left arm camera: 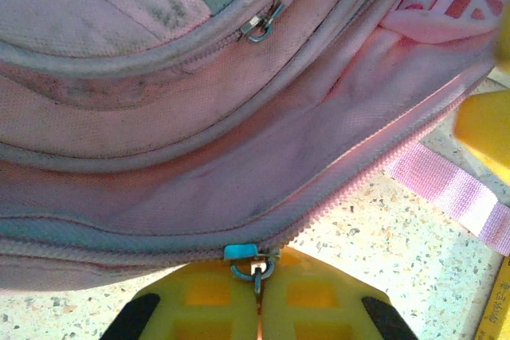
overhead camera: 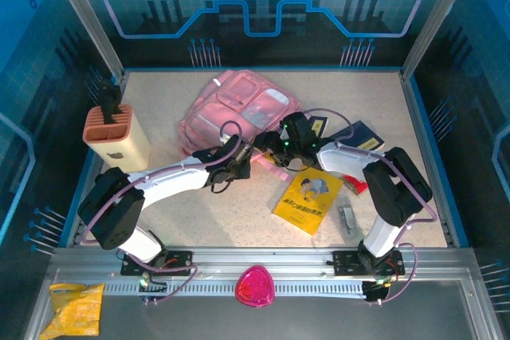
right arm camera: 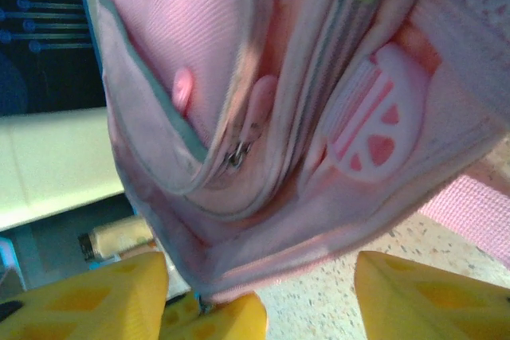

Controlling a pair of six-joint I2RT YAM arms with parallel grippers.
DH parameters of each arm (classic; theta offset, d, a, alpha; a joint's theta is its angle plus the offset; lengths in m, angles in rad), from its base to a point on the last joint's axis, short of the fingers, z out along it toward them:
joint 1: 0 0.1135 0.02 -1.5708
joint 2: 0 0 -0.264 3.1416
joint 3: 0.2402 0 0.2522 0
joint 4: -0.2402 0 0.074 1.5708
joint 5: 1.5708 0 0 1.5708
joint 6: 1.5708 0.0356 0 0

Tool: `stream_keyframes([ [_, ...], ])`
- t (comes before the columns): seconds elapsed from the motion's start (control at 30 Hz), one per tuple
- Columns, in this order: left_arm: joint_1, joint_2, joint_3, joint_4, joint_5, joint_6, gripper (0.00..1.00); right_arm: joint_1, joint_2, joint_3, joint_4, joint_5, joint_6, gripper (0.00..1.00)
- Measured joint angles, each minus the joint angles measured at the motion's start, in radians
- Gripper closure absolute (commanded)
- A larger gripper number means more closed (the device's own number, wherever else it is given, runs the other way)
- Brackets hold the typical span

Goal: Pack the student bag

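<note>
Pink woven student bag [left arm camera: 159,117], small metal zipper pull [left arm camera: 256,265].

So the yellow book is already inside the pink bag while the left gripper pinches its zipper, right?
Not inside: the top external view shows the yellow book lying on the table near the student bag. The left gripper does pinch its zipper pull.

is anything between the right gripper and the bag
Nothing visible. The open right gripper sits at the bag's edge; the left gripper is shut on a zipper pull close by.
</note>
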Motion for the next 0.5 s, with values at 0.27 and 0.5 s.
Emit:
stream_keyframes([
  [0.27, 0.000, 0.000, 0.001, -0.001, 0.000, 0.001, 1.00, 0.008, 0.080, 0.026, 0.032, 0.041, 0.032, 0.72],
  [0.5, 0.000, -0.004, 0.015, -0.043, -0.007, 0.027, 1.00, -0.004, 0.091, 0.049, -0.002, 0.031, -0.031, 1.00],
])
